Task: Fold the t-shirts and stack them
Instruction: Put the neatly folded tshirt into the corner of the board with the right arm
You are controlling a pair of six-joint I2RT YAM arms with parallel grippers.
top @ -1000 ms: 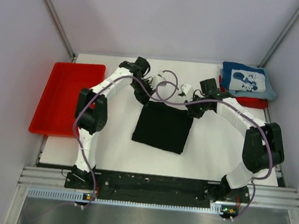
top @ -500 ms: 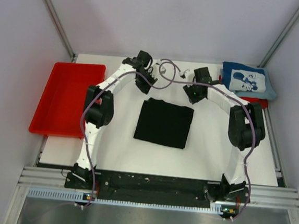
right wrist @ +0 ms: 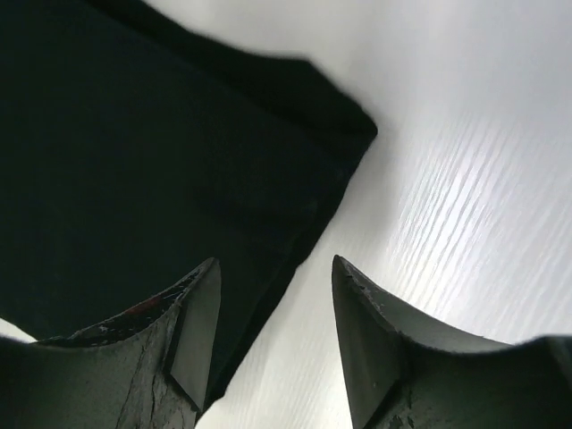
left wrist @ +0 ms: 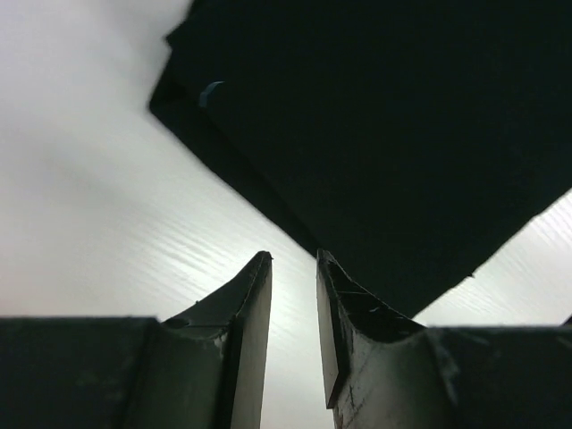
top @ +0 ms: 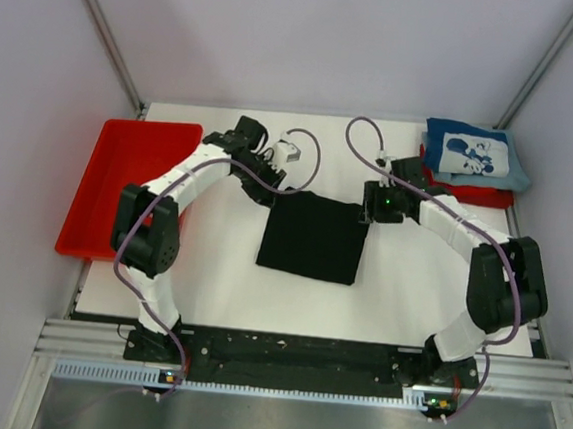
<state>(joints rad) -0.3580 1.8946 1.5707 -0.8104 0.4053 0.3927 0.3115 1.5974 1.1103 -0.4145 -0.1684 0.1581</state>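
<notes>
Two grippers held nothing | left gripper [left wrist: 293, 261] fingers stood slightly parted | right gripper [right wrist: 275, 264] fingers spread wider | black t-shirt [top: 313, 238] lay folded between them | blue t-shirt [top: 472, 156] sat atop red one [top: 481, 197], far right.

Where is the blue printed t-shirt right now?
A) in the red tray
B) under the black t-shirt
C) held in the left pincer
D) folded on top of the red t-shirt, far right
D: the blue t-shirt lies folded on the red t-shirt, whose edge shows beneath it at the far right.
</notes>
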